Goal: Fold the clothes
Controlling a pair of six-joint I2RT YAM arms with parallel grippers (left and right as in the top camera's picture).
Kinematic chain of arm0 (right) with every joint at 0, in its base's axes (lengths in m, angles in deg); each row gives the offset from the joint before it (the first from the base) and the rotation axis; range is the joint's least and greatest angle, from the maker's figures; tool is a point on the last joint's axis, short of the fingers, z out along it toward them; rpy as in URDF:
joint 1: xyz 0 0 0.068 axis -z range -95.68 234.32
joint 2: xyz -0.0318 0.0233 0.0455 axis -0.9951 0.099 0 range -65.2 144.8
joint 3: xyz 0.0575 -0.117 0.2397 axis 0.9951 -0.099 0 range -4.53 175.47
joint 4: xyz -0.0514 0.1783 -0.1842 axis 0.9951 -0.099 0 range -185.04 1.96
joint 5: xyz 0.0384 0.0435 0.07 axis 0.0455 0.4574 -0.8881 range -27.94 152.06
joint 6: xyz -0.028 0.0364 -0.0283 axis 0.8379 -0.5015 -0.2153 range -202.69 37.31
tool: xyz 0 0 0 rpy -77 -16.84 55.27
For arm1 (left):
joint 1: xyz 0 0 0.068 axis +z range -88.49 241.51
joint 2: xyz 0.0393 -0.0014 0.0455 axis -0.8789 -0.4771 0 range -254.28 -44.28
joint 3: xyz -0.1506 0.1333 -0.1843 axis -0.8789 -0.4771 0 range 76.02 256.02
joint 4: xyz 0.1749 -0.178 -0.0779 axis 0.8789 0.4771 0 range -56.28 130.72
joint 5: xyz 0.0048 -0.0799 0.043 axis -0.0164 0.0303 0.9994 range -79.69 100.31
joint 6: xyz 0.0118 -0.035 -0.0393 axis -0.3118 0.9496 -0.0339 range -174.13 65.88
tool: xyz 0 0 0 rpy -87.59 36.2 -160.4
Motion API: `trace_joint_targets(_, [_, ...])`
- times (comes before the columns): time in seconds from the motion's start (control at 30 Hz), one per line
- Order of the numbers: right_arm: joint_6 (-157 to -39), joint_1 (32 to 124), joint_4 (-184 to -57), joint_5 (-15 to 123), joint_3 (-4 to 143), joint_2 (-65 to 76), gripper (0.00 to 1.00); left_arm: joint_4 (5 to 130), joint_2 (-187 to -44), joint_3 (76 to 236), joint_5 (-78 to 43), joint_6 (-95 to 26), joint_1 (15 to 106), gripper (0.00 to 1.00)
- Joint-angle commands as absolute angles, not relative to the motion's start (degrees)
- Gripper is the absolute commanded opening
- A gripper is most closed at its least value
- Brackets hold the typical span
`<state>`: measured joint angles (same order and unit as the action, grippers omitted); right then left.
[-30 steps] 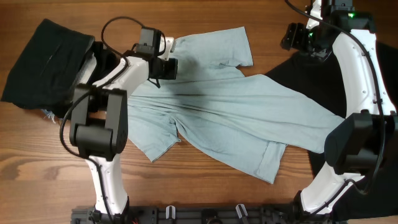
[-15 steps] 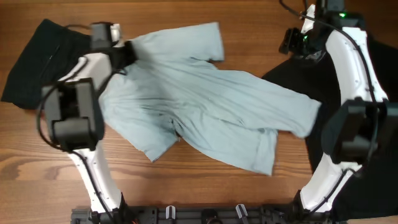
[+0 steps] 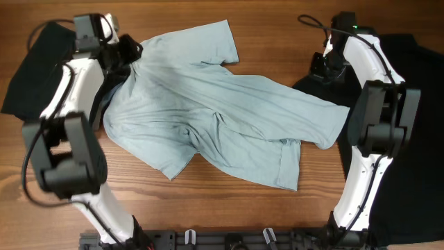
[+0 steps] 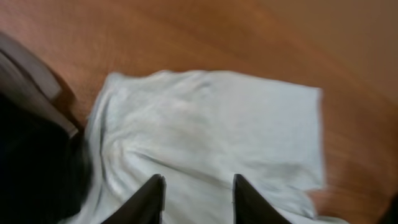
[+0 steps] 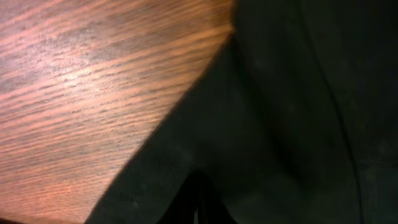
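Observation:
The pale blue T-shirt point(image 3: 222, 118) lies spread and creased across the middle of the table, one sleeve point(image 4: 211, 124) pointing to the far side. My left gripper point(image 3: 126, 52) hovers at the shirt's far-left shoulder. Its fingers point(image 4: 152, 199) stand apart over the fabric, open, with nothing between them. My right gripper point(image 3: 322, 69) is down on the corner of the black garment point(image 3: 409, 104) at the right. In the right wrist view its tips point(image 5: 199, 199) are shut against that black cloth point(image 5: 286, 93). Whether a fold is caught between them does not show.
Another black garment point(image 3: 31, 76) lies at the far left, partly under the shirt's edge, with a grey strip point(image 4: 25, 68) along it. Bare wood point(image 3: 277, 42) shows between the shirt and the right garment, and along the near edge.
The T-shirt has been dragged left and away. My left arm swung left with it and its jaws opened. My right gripper came down onto the black garment and shut.

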<state>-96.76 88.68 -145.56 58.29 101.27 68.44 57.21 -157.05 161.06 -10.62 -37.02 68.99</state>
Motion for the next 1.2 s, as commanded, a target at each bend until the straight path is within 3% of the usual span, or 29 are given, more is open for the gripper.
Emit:
trace_joint_targets(0.0, [-100.8,94.3,-144.7,69.4,100.8,71.3,0.04,60.4,-152.1,161.2,-10.9,-37.6,67.6,0.5])
trace_joint_targets(0.17, [-102.2,110.0,-143.9,66.9,101.6,71.3,0.04,67.3,-151.6,161.2,-16.0,-38.7,65.6,0.48])
trace_joint_targets(0.23, [-101.1,115.6,-145.3,62.4,103.3,70.7,0.09,69.3,-151.4,161.2,-17.5,-40.9,65.4,0.47])
trace_joint_targets(0.27, [-98.0,117.8,-145.3,57.4,104.3,70.1,0.15,69.9,-151.3,161.2,-17.6,-41.7,65.4,0.47])
trace_joint_targets(0.33, [-88.1,120.6,-145.4,42.5,106.7,67.3,0.45,70.4,-150.9,161.2,-17.5,-42.2,65.4,0.5])
trace_joint_targets(0.47, [-81.1,118.4,-146.9,32.1,107.2,60.3,0.52,70.5,-149.2,161.2,-17.5,-42.2,65.4,0.55])
trace_joint_targets(0.57, [-81.2,112.3,-152.9,36.6,107.2,57.0,0.66,71.6,-146.7,161.2,-17.5,-43.5,65.4,0.57])
trace_joint_targets(0.67, [-81.2,106.9,-155.5,44.2,105.1,57.7,0.94,73.1,-144.3,161.2,-17.5,-43.5,65.4,0.58])
trace_joint_targets(0.7, [-81.1,105.0,-155.7,46.7,103.7,58.1,1.0,73.6,-143.8,161.2,-17.5,-43.4,65.4,0.59])
trace_joint_targets(0.87, [-82.9,99.8,-153.4,55.7,94.2,58.3,0.94,78.9,-142.1,161.2,-17.5,-43.4,65.4,0.59])
trace_joint_targets(1.1, [-82.7,99.6,-148.3,49.4,82.3,58.3,0.86,81.9,-142.1,161.2,-17.5,-43.4,65.4,0.59])
trace_joint_targets(1.13, [-82.7,99.5,-147.6,46.8,80.7,58.3,0.75,82.0,-142.1,161.2,-17.5,-43.4,65.4,0.59])
trace_joint_targets(1.17, [-82.6,99.5,-147.2,45.7,80.1,58.3,0.57,81.9,-142.1,161.2,-17.5,-43.5,65.4,0.59])
